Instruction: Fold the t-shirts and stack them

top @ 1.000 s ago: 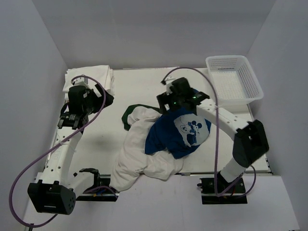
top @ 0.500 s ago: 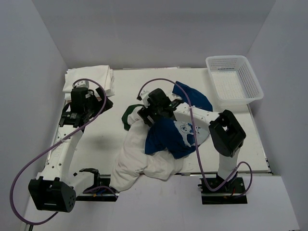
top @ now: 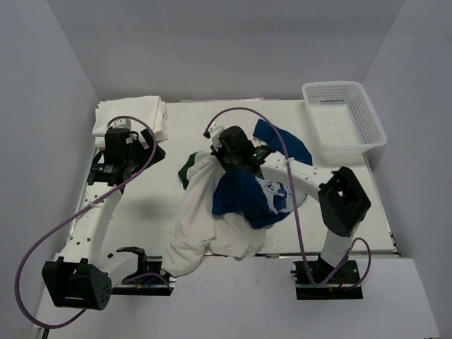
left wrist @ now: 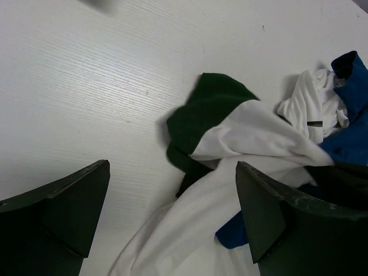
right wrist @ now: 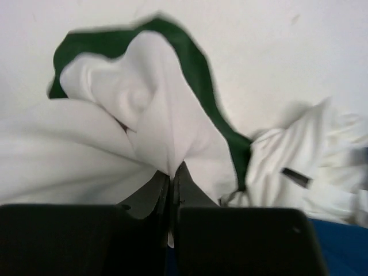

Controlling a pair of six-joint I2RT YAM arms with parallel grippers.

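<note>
Stack of folded white t-shirts (top: 131, 113) in far-left corner of table (top: 205, 120). Left fingers (top: 148, 150) spread wide, empty, over bare table. Mid-table, crumpled heap: white t-shirt (top: 201, 212), dark green cloth (left wrist: 207, 109), royal blue t-shirt (top: 240, 198) printed with pale Mickey Mouse. Right fingers (right wrist: 171, 190) pinched shut on white t-shirt. Basket (top: 367, 99) at far-right edge.

No text is legible; the blue t-shirt (top: 240, 199) carries only a cartoon mouse print.
</note>
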